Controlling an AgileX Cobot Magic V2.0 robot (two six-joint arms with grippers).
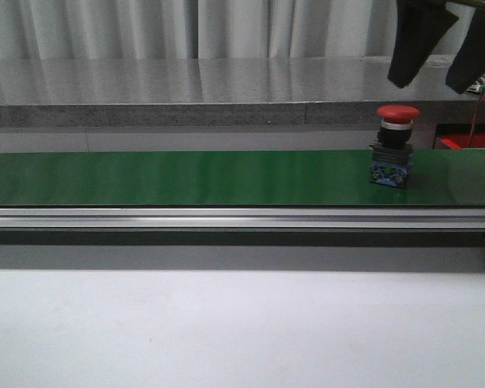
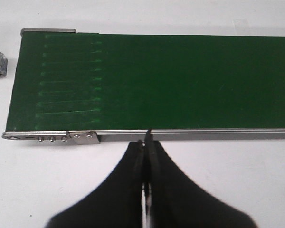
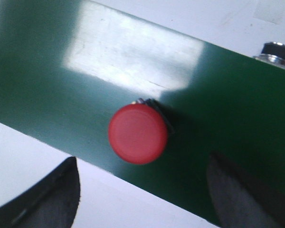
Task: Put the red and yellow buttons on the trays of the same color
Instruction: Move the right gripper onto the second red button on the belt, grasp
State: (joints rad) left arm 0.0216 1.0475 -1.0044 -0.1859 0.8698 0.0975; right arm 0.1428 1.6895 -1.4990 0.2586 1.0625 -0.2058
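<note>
Red button (image 1: 397, 145) upright on green conveyor belt (image 1: 186, 178), right of centre in front view, right gripper (image 1: 447, 52) at upper right above it, jaws spread wide, holding nothing, left gripper (image 2: 146, 142) pressed fully closed, empty, beside belt's metal rail (image 2: 194, 135).

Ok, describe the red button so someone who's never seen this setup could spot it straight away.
Find the long green conveyor belt running across the front view, then follow it toward its right end. There the red button stands upright below the open right hand: a red mushroom cap on a black body with a blue base, the only object on the belt.
</note>
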